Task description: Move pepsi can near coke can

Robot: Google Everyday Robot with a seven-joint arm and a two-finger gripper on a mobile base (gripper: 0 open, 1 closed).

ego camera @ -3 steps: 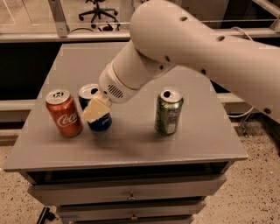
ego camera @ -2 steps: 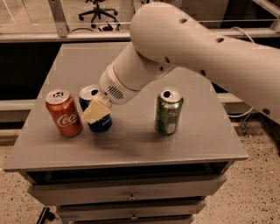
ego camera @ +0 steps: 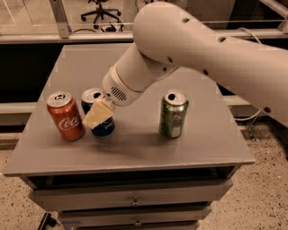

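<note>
Grey cabinet, speckled floor (office chair behind)

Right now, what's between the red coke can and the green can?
The pepsi can, beside the coke can, with the gripper at its front, seen in the camera view.

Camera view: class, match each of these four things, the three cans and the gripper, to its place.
Things:
1. coke can
2. pepsi can
3. green can
4. gripper

Places:
A. standing alone, farthest right
B. leftmost can
C. at the pepsi can, covering its upper front
D. just right of the coke can

Pairs: 1-B, 2-D, 3-A, 4-C
</note>
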